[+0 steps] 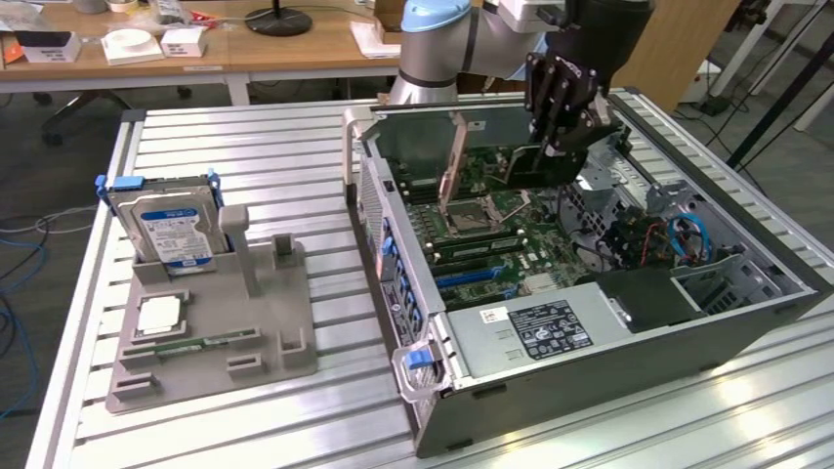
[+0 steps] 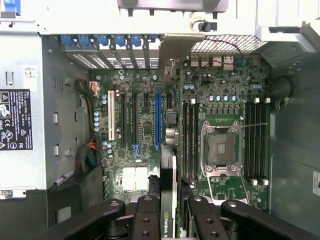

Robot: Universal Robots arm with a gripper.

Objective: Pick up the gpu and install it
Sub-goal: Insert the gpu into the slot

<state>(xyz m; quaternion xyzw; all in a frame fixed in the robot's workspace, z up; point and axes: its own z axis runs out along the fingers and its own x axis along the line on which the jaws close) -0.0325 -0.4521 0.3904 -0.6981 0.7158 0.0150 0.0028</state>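
My gripper [image 1: 561,132] hangs over the open computer case [image 1: 431,391], above the motherboard [image 1: 489,234]. It is shut on the gpu [image 1: 537,168], a thin dark card held on edge well above the board. In the wrist view the gpu [image 2: 170,165] runs edge-on between the black fingers [image 2: 147,217], and its metal bracket [image 2: 176,50] is still short of the case's rear slot openings. The card appears beside the blue expansion slot [image 2: 158,120], between that slot and the memory slots [image 2: 190,135].
A grey fixture [image 1: 261,332] at the exterior view's left carries an upright silver hard drive [image 1: 170,225] with a blue label, a processor chip [image 1: 158,318] and a green memory stick [image 1: 198,343]. The power supply [image 1: 548,327] sits along the case's near side, next to cables [image 1: 678,239].
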